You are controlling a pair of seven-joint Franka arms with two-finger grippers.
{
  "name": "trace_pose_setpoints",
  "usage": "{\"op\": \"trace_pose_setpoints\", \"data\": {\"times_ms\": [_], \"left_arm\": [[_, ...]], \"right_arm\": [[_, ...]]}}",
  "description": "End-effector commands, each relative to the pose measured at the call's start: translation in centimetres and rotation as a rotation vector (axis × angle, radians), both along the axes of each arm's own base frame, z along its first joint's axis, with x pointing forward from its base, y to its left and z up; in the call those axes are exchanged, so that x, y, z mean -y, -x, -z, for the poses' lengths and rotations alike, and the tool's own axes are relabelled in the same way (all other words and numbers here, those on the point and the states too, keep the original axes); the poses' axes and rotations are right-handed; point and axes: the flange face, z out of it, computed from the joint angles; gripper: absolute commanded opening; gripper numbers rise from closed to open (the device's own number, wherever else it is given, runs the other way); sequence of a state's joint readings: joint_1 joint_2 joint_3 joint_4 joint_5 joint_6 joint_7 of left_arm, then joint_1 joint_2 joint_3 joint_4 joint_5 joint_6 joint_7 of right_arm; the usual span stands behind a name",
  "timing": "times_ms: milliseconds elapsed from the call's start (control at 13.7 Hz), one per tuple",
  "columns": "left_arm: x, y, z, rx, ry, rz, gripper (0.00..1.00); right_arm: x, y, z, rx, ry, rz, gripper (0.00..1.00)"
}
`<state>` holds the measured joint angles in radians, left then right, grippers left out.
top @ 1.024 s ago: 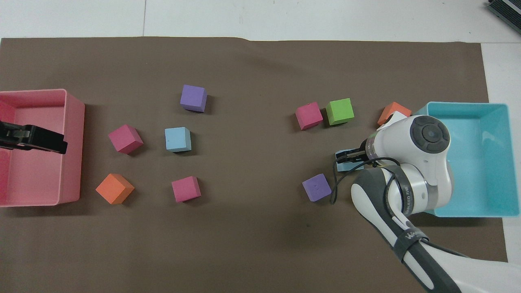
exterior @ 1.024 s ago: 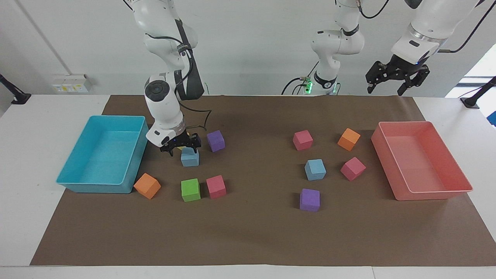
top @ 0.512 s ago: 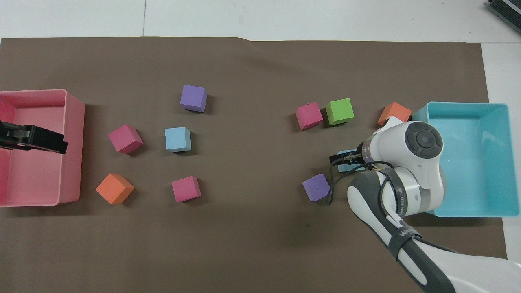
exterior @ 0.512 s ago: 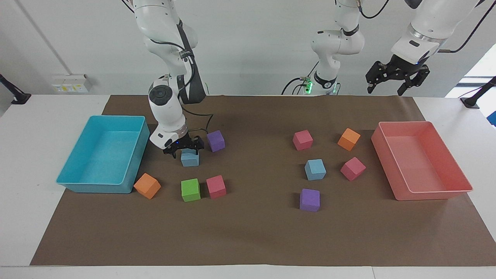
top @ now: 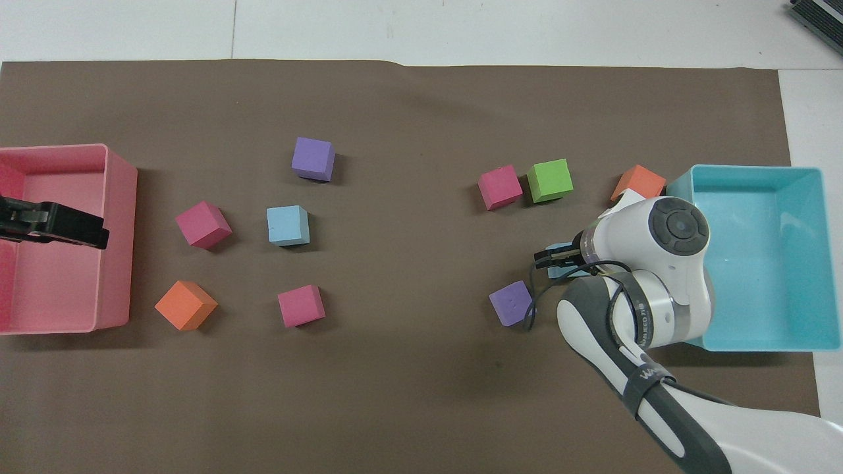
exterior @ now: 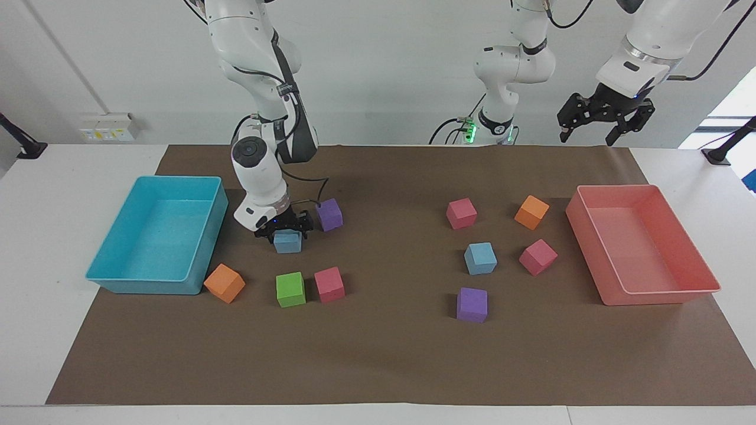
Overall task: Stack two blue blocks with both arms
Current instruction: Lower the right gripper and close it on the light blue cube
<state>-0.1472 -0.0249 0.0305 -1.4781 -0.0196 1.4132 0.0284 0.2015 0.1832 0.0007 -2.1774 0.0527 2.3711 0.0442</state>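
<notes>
One blue block point(exterior: 287, 244) lies on the brown mat beside the turquoise tray; only a sliver of it shows in the overhead view point(top: 558, 270). My right gripper point(exterior: 286, 231) point(top: 552, 257) is low over this block, fingers open and straddling its top. The second blue block point(exterior: 480, 258) point(top: 288, 225) lies free toward the left arm's end, among other cubes. My left gripper point(exterior: 602, 127) point(top: 56, 225) waits open and empty, raised over the pink tray.
A purple cube point(exterior: 329, 214) sits close beside the right gripper. Green point(exterior: 290, 289), pink point(exterior: 329, 284) and orange point(exterior: 224, 283) cubes lie farther from the robots. The turquoise tray point(exterior: 153, 286) and the pink tray point(exterior: 649, 295) stand at the mat's ends. More cubes surround the second blue block.
My right gripper has come down and shifted slightly toward the purple cube, so that its fingers now straddle the blue block. The block and the left arm have not moved.
</notes>
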Motion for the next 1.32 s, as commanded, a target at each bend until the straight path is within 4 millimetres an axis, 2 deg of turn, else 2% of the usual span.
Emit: {"op": "trace_pose_setpoints", "data": {"times_ms": [0, 439, 878, 951, 1098, 1171, 1244], "left_arm": [[-0.6, 0.7, -0.4, -0.002, -0.005, 0.005, 1.00], [-0.6, 0.7, -0.4, -0.002, -0.005, 0.006, 1.00], [-0.6, 0.7, -0.4, -0.002, -0.005, 0.006, 1.00], [-0.6, 0.7, -0.4, -0.002, -0.005, 0.005, 1.00], [-0.6, 0.7, -0.4, -0.002, -0.005, 0.005, 1.00], [-0.6, 0.7, -0.4, -0.002, -0.005, 0.006, 1.00], [-0.6, 0.7, -0.4, -0.002, -0.005, 0.006, 1.00]], "right_arm": [[0.1, 0.0, -0.8, -0.003, -0.012, -0.012, 1.00], [0.2, 0.1, 1.1, -0.025, -0.006, -0.009, 1.00], [0.2, 0.1, 1.7, -0.030, -0.005, 0.001, 1.00], [0.2, 0.2, 1.8, -0.031, -0.005, 0.001, 0.97], [0.2, 0.1, 1.8, -0.033, -0.004, 0.004, 0.24], [0.2, 0.2, 1.8, -0.037, -0.005, 0.014, 0.00], [0.1, 0.1, 1.7, -0.040, -0.004, 0.022, 0.00]]}}
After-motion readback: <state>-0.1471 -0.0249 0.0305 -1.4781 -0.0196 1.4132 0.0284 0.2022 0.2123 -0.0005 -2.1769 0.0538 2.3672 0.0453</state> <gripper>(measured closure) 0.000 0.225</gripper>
